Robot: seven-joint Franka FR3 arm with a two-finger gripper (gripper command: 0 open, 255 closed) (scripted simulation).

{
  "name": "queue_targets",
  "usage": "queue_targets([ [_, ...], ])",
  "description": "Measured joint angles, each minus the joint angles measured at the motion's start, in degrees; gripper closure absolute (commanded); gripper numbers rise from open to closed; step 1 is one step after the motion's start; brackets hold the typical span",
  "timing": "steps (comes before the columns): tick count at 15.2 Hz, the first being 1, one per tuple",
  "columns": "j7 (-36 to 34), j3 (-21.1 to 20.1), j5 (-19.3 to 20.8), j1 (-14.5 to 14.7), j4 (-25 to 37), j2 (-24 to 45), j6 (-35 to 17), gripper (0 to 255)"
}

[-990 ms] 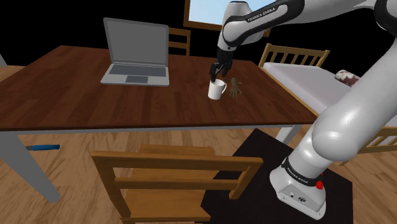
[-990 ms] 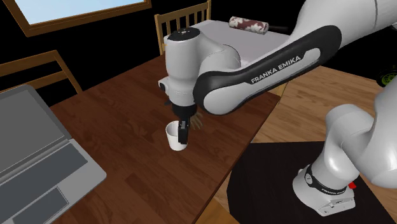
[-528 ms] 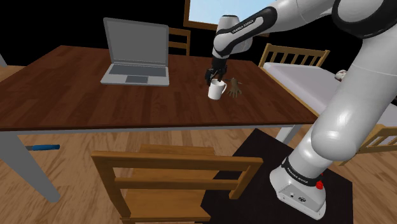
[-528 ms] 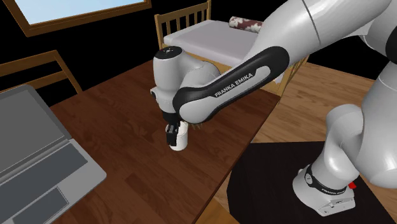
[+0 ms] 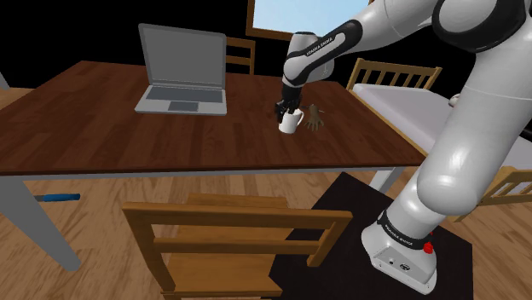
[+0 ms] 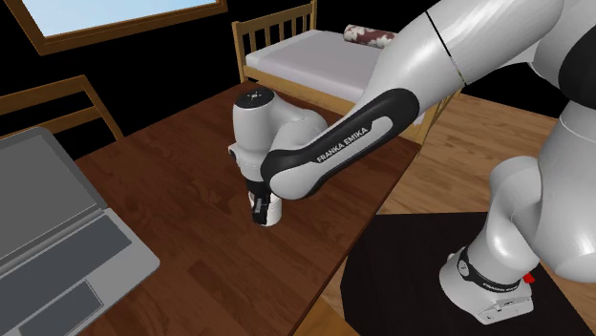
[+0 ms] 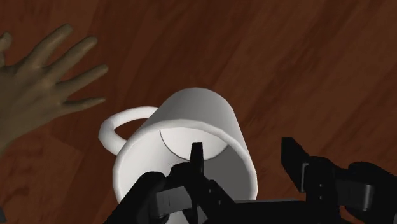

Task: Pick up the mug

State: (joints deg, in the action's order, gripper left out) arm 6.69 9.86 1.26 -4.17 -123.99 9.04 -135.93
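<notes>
Shoulder view: the pincer [image 5: 287, 109] is hanging right on top of the white mug [image 5: 291, 124], which is standing upright on the brown bench [image 5: 102, 136]. A small hand model [image 5: 317, 118] is lying just beside the mug, and a laptop [image 5: 182, 72] is sitting well apart on the pincer's other side.

Second exterior view: the pincer [image 6: 258, 206] is dipping into the mug's [image 6: 272, 214] rim. The mug is resting on the bench, not lifted.

Wrist view: the pincer [image 7: 243, 154] is standing apart, one finger inside the mug [image 7: 197, 111] and one outside, with the wall between them and a gap showing, so it is gripping nothing. The handle [image 7: 118, 127] is pointing away from the outer finger, toward the hand model [image 7: 32, 95].

The reach is looking done. Closing on the wall and lifting are remaining.
</notes>
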Motion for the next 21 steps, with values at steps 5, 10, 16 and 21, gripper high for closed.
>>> queue_targets([
  [5,0.06,0.0,-0.05,-0.03,0.09,0.14,-0.11,255],
  [10,0.04,0.02,0.02,-0.02,0.15,-0.15,0.27,255],
  [16,-0.12,0.12,0.49,0.07,1.68,-2.64,4.26,255],
  [21,-0.47,0.07,0.88,0.25,3.12,-4.77,7.81,255],
])
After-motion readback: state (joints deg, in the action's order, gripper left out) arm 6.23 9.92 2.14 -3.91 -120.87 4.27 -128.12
